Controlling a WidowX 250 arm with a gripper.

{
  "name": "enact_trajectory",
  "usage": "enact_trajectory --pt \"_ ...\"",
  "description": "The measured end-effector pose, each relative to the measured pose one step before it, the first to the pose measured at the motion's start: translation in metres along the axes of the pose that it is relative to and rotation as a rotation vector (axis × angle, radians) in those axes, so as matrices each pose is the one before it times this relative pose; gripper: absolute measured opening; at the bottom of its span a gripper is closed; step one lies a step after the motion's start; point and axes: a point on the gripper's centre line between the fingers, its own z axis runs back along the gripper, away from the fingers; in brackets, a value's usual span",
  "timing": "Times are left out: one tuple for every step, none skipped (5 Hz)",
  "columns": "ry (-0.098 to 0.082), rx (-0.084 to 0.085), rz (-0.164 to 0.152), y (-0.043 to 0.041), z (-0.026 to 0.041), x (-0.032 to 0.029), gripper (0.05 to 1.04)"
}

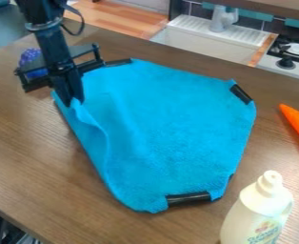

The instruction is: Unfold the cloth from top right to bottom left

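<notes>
Tool (74, 101) clamped on blue cloth (171, 124) at its left edge; most cloth spreads rightward from tool.

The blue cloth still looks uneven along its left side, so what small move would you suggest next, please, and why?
I would probably ease the gripper slightly toward the lower left, low over the table: the cloth rises in a loose ridge at its tips, and that ridge runs down the left side, which suggests slack there.
</notes>
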Motion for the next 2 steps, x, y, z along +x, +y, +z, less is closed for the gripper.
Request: enact_trajectory --pt "-0.0326 0.0831 -0.0589 -0.00171 0.00807 0.00187 0.086" --pt "0.0912 0.1128 0.0123 0.00482 -0.00151 0.00307 0.258"
